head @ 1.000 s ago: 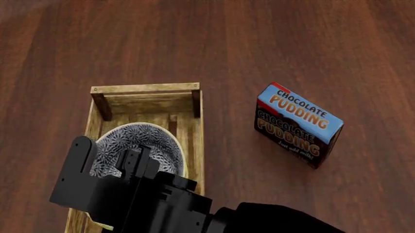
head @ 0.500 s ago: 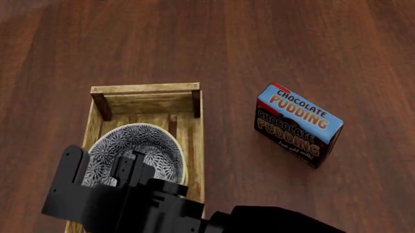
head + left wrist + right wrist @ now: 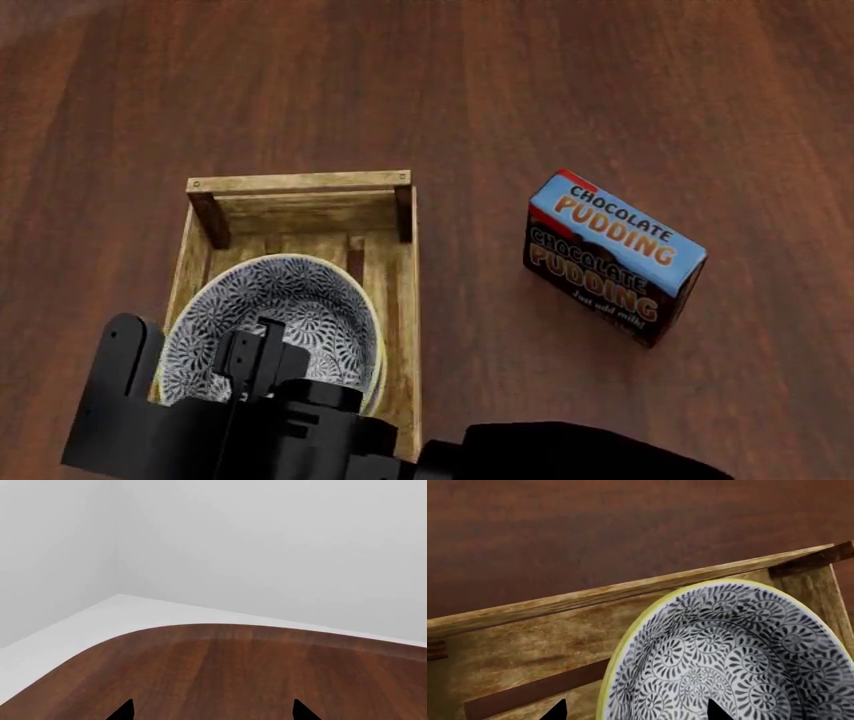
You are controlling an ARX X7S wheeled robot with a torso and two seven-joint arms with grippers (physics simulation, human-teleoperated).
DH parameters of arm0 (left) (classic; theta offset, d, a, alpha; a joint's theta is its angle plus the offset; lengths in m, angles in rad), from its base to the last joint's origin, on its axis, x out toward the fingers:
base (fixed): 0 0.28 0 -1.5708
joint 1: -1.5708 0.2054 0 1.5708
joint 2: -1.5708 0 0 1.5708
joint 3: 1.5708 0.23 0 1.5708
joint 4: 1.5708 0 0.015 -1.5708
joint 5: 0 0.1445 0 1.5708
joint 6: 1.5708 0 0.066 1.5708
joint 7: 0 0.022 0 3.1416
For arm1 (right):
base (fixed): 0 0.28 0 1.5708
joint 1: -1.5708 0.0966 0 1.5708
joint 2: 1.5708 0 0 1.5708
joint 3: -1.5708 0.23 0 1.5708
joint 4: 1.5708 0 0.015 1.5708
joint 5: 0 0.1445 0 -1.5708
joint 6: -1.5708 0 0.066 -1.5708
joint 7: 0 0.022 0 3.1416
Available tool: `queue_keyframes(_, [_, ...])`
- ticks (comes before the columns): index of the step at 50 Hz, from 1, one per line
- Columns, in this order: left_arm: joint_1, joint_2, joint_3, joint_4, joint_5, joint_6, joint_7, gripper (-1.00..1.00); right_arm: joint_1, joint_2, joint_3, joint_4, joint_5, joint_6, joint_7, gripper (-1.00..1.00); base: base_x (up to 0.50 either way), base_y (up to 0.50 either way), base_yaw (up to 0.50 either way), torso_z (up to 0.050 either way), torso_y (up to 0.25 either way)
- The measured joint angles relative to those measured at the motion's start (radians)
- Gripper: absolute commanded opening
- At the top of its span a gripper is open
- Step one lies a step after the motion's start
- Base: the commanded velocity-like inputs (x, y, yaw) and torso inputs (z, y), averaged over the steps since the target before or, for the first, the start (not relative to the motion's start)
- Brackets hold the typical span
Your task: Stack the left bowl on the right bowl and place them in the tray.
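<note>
A patterned grey-and-white bowl (image 3: 300, 300) with a yellow rim lies in the light wooden tray (image 3: 300, 183) at the lower left of the head view. I see only this one bowl; whether another sits under it I cannot tell. My right gripper (image 3: 198, 345) is open just above the bowl's near side and holds nothing. In the right wrist view its two fingertips stand wide apart (image 3: 635, 712) on either side of the rim of the bowl (image 3: 727, 645), over the tray (image 3: 560, 602). My left gripper (image 3: 212, 712) is open and empty over bare table, out of the head view.
A chocolate pudding box (image 3: 614, 255) stands on the dark wooden table to the right of the tray. The left wrist view shows the table's rounded far corner (image 3: 200, 630) and grey walls behind it.
My right gripper has drawn back toward the near edge of the head view, still open. The bowl and the tray have stayed where they were.
</note>
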Motion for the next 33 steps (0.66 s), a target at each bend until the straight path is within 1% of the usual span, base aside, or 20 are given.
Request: queue_keyframes(33, [0.004, -0.004, 0.003, 0.001, 0.010, 0.005, -0.008, 1.00, 0.069, 0.000, 0.000, -0.095, 0.150, 0.056, 0.182, 1.00, 0.00, 0.00, 0.00, 0.000, 0.000])
